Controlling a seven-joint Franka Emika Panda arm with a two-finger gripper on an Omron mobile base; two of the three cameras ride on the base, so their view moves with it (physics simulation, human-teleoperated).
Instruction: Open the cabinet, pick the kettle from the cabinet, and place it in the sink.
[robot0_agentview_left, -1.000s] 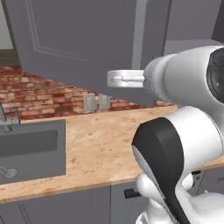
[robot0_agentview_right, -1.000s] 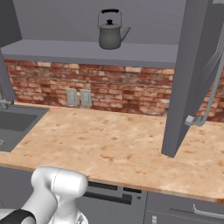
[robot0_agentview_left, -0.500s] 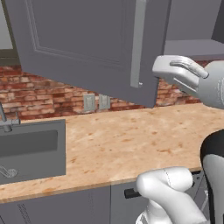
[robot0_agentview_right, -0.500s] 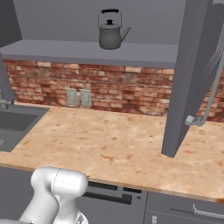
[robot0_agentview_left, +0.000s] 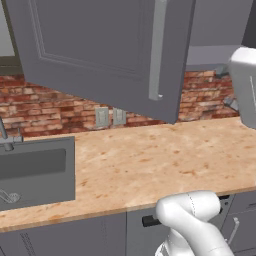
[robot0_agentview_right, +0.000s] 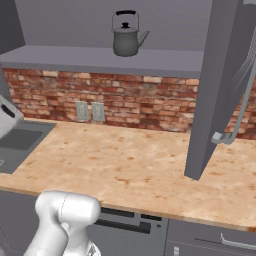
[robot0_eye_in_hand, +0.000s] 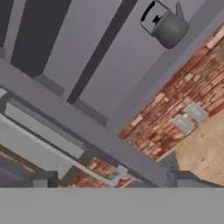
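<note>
The cabinet stands open, its left door (robot0_agentview_left: 100, 55) with a long bar handle (robot0_agentview_left: 159, 50) swung out over the counter and its right door (robot0_agentview_right: 222, 85) swung out on the other side. The kettle (robot0_agentview_right: 126, 35) sits upright on the cabinet's shelf (robot0_agentview_right: 100, 60), grey with a black arched handle. It also appears far off in the rolled hand view, as the kettle (robot0_eye_in_hand: 168, 26) at the upper right. My gripper (robot0_eye_in_hand: 112, 181) is open, its fingertips (robot0_eye_in_hand: 41, 181) wide apart with nothing between them, well short of the kettle. The sink (robot0_agentview_left: 35, 170) lies at the counter's left end.
A brick back wall with two outlets (robot0_agentview_right: 90, 111) runs behind the wooden counter (robot0_agentview_right: 125, 165). The faucet (robot0_agentview_left: 5, 135) stands behind the sink. A white arm link (robot0_agentview_left: 245, 85) hangs at the right edge of the left base view. Base cabinets (robot0_agentview_right: 210, 242) sit below.
The arm has swung up and to the right, out of the middle of the left base view. The left door has not moved. Kettle and right door have not moved.
</note>
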